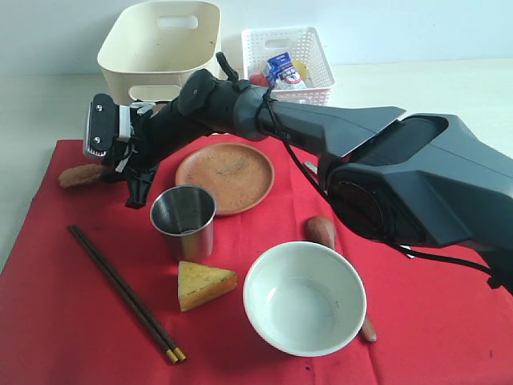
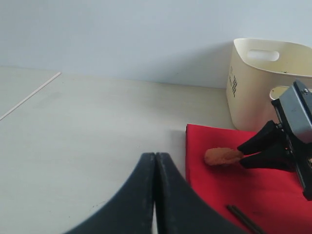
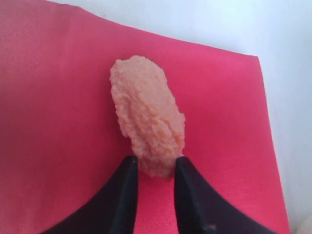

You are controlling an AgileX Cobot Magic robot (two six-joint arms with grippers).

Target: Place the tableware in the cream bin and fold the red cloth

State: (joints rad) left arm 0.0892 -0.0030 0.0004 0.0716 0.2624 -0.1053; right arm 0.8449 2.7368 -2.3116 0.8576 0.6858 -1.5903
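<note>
Right gripper (image 3: 155, 163) pinches the crumbed croquette (image 3: 146, 117) by its end (light, crumbly). The steel cup (image 1: 184, 218) near it, rigid and slick, likely wants a rim grip. Left gripper (image 2: 155, 158) is closed.

Wooden spoon (image 1: 321, 231) handle mostly hidden behind bowl (image 1: 304, 298)

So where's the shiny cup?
In the exterior view the cup stands upright on the red cloth, left of centre, between the plate and the cheese.
</note>
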